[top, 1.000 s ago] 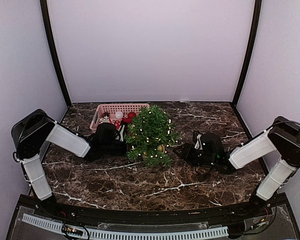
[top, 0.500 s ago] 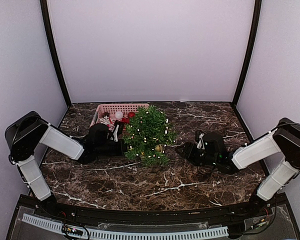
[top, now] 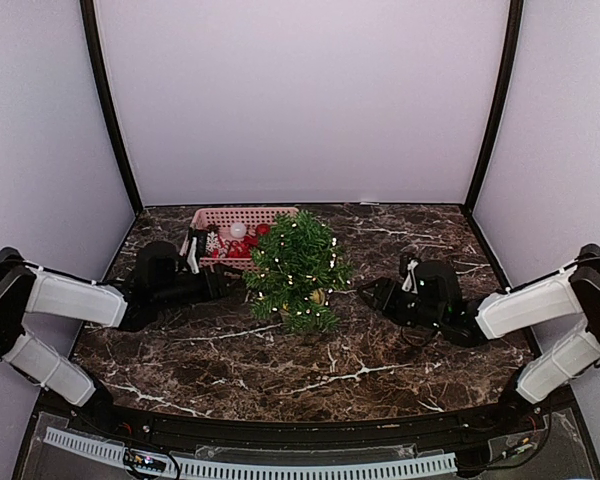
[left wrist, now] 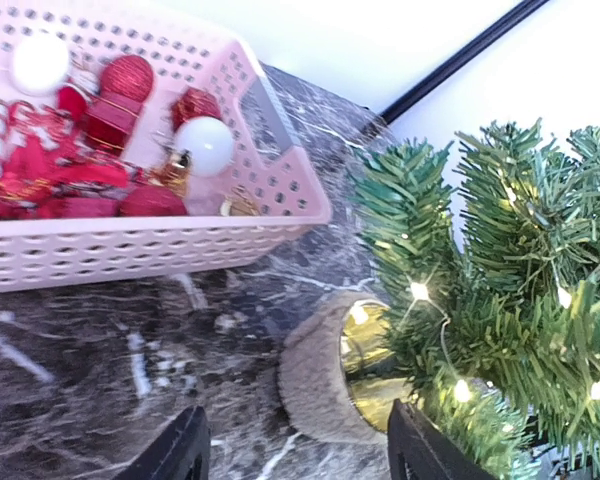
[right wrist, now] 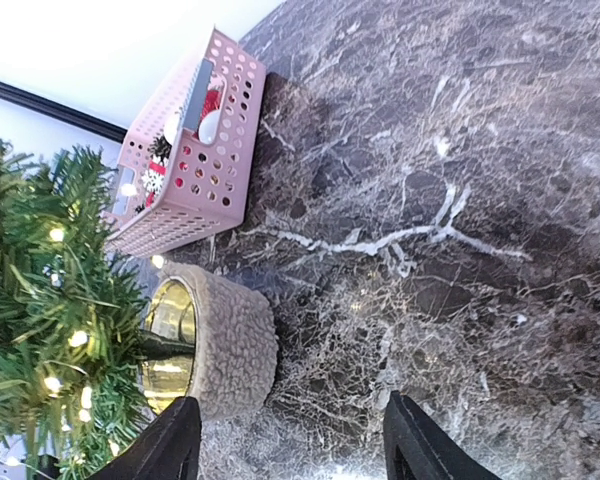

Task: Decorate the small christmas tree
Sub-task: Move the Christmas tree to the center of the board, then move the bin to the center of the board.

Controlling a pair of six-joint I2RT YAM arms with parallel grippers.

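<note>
The small christmas tree (top: 298,268) stands upright in the middle of the table, green and bushy, with a lit string of warm lights through its branches. Its tan fuzzy pot (left wrist: 318,385) has a shiny gold inside and also shows in the right wrist view (right wrist: 232,345). My left gripper (top: 223,284) is raised above the table on the tree's left, a short gap from the pot, open and empty (left wrist: 300,456). My right gripper (top: 366,293) lies low on the tree's right, also open and empty (right wrist: 295,440), with the pot a little ahead of its left finger.
A pink perforated basket (top: 245,212) sits behind and left of the tree, holding red ornaments (left wrist: 128,76) and white balls (left wrist: 205,143). Its wall (right wrist: 185,195) is close to the pot. Black frame posts and pale walls close in the dark marble table (top: 380,370).
My left arm has pulled back to the left, away from the tree, its elbow now far out at the left edge. My right arm has drawn back slightly to the right.
</note>
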